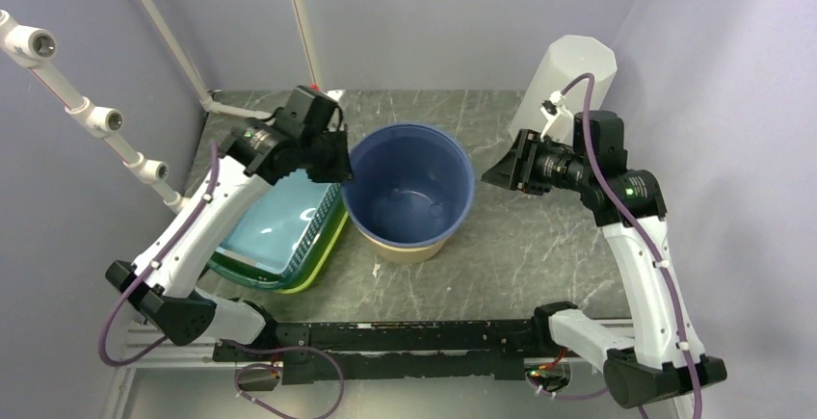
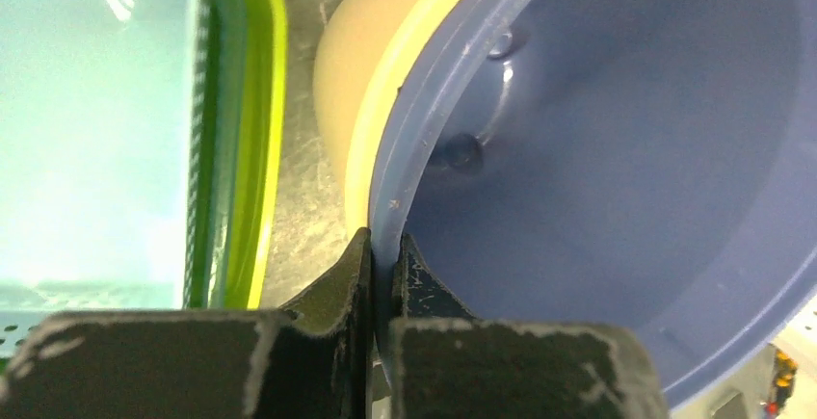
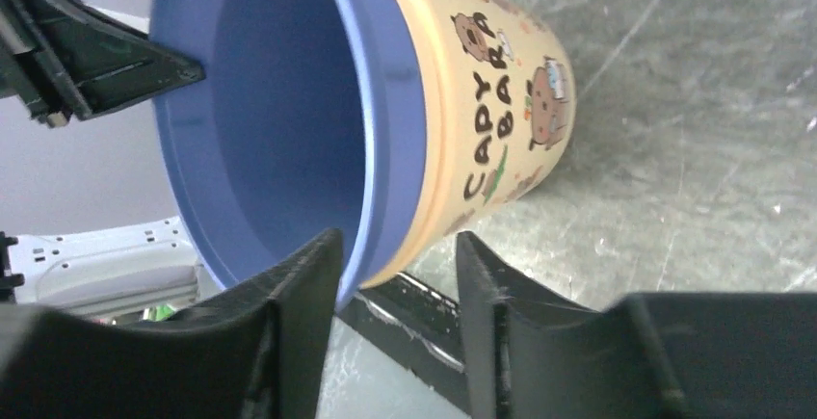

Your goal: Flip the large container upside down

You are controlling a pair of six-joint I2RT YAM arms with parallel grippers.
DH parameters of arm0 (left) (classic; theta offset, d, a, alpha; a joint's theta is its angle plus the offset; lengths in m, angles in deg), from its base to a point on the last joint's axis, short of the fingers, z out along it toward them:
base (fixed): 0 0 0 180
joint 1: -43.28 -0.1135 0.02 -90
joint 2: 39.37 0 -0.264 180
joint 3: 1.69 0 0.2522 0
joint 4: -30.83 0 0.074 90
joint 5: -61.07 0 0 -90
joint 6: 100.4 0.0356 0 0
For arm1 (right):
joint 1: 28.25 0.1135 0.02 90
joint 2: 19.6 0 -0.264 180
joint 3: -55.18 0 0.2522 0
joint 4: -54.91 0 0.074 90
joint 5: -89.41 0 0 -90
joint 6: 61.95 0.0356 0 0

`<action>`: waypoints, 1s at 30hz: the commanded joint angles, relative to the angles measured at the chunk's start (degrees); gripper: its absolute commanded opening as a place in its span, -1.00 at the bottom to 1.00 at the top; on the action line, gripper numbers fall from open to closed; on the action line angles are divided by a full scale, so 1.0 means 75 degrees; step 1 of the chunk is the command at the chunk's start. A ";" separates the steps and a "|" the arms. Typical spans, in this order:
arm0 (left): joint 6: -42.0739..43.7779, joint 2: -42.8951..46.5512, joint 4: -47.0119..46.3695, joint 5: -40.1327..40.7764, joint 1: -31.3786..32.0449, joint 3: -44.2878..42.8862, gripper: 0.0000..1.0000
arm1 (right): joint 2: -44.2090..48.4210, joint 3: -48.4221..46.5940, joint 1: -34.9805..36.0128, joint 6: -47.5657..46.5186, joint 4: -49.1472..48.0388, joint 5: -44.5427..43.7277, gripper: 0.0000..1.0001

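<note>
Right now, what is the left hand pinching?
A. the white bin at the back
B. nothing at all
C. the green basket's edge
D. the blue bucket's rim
D: in the left wrist view the left hand is shut on the rim of the blue bucket, one jaw inside the wall and one outside.

The grey marbled bench [image 1: 540, 246] carries a tan bucket [image 1: 409, 188] with a blue inside, upright near the middle. Nested baskets [image 1: 279, 226] lie just left of it, and a white bin [image 1: 564, 77] stands at the far right corner.
</note>
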 commanded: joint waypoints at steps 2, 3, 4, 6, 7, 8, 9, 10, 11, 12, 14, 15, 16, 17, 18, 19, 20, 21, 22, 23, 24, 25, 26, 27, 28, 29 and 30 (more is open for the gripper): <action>0.0184 0.0524 -0.0660 -0.1522 -0.0758 -0.0350 -0.95 | 0.0496 0.0224 -0.0187 0.0607 -0.1336 0.0233 0.09; 0.0155 0.0522 -0.0670 -0.1666 -0.0862 -0.0377 -0.95 | 0.0541 0.0275 -0.0233 0.0695 -0.1424 0.0261 0.11; 0.0116 0.0528 -0.0677 -0.1769 -0.0962 -0.0411 -0.95 | 0.0582 0.0336 -0.0279 0.0775 -0.1493 0.0342 0.12; 0.0053 0.0560 -0.0709 -0.2002 -0.1149 -0.0446 -0.95 | 0.0611 0.0526 -0.0320 0.0898 -0.1616 0.0632 0.10; 0.0002 0.0583 -0.0778 -0.2145 -0.1233 -0.0420 -0.95 | 0.0627 0.0673 -0.0325 0.0970 -0.1674 0.0788 0.08; -0.0090 0.0622 -0.0886 -0.2313 -0.1340 -0.0377 -0.95 | 0.0657 0.0849 -0.0328 0.1065 -0.1762 0.0934 0.05; -0.0184 0.0664 -0.1013 -0.2496 -0.1431 -0.0313 -0.95 | 0.0702 0.1079 -0.0328 0.1230 -0.1911 0.1044 0.03; -0.0270 0.0698 -0.1134 -0.2662 -0.1533 -0.0248 -0.95 | 0.0766 0.1302 -0.0326 0.1379 -0.2055 0.1158 0.01; -0.0384 0.0742 -0.1259 -0.2791 -0.1626 -0.0191 -0.95 | 0.0868 0.1567 -0.0328 0.1546 -0.2252 0.1256 -0.01; -0.0462 0.0764 -0.1361 -0.2898 -0.1692 -0.0133 -0.95 | 0.0971 0.1836 -0.0325 0.1739 -0.2449 0.1360 -0.02; -0.0594 0.0791 -0.1519 -0.3086 -0.1755 -0.0082 -0.95 | 0.1170 0.2312 -0.0326 0.2164 -0.3020 0.1796 -0.02; -0.0629 0.0802 -0.1558 -0.3149 -0.1761 -0.0065 -0.95 | 0.1245 0.2520 -0.0322 0.2398 -0.3335 0.2043 -0.02; -0.0667 0.0812 -0.1579 -0.3198 -0.1762 -0.0048 -0.95 | 0.1316 0.2724 -0.0327 0.2654 -0.3689 0.2257 -0.01; -0.0684 0.0815 -0.1581 -0.3210 -0.1762 -0.0047 -0.95 | 0.1385 0.2899 -0.0322 0.2914 -0.4041 0.2426 -0.01; -0.0696 0.0825 -0.1596 -0.3240 -0.1762 -0.0029 -0.95 | 0.1442 0.3036 -0.0324 0.3123 -0.4384 0.2582 0.00; -0.0709 0.0852 -0.1629 -0.3271 -0.1762 0.0006 -0.95 | 0.1488 0.3146 -0.0324 0.3310 -0.4642 0.2663 0.03; -0.0726 0.0871 -0.1664 -0.3296 -0.1762 0.0031 -0.95 | 0.1501 0.3175 -0.0327 0.3373 -0.4794 0.2720 0.06; -0.0735 0.0882 -0.1680 -0.3298 -0.1762 0.0051 -0.95 | 0.1487 0.3140 -0.0328 0.3340 -0.4806 0.2763 0.09; -0.0738 0.0895 -0.1686 -0.3294 -0.1762 0.0067 -0.95 | 0.1446 0.3080 -0.0326 0.3278 -0.4773 0.2800 0.10; -0.0744 0.0897 -0.1685 -0.3294 -0.1762 0.0081 -0.95 | 0.1394 0.3026 -0.0322 0.3226 -0.4745 0.2844 0.12; -0.0745 0.0897 -0.1693 -0.3331 -0.1756 0.0088 -0.95 | 0.1342 0.2956 -0.0327 0.3123 -0.4665 0.2856 0.14; -0.0745 0.0897 -0.1723 -0.3387 -0.1761 0.0098 -0.95 | 0.1257 0.2843 -0.0326 0.3004 -0.4512 0.2807 0.15; -0.0748 0.0897 -0.1752 -0.3459 -0.1756 0.0095 -0.95 | 0.1166 0.2756 -0.0328 0.2843 -0.4318 0.2749 0.15; -0.0767 0.0888 -0.1757 -0.3481 -0.1761 0.0103 -0.95 | 0.1091 0.2713 -0.0319 0.2712 -0.4205 0.2745 0.15; -0.0786 0.0876 -0.1766 -0.3496 -0.1762 0.0112 -0.95 | 0.1047 0.2715 -0.0306 0.2667 -0.4223 0.2810 0.16; -0.0791 0.0877 -0.1780 -0.3540 -0.1762 0.0122 -0.95 | 0.1011 0.2736 -0.0302 0.2647 -0.4256 0.2873 0.16; -0.0796 0.0874 -0.1807 -0.3594 -0.1762 0.0137 -0.95 | 0.0967 0.2731 -0.0304 0.2599 -0.4209 0.2870 0.16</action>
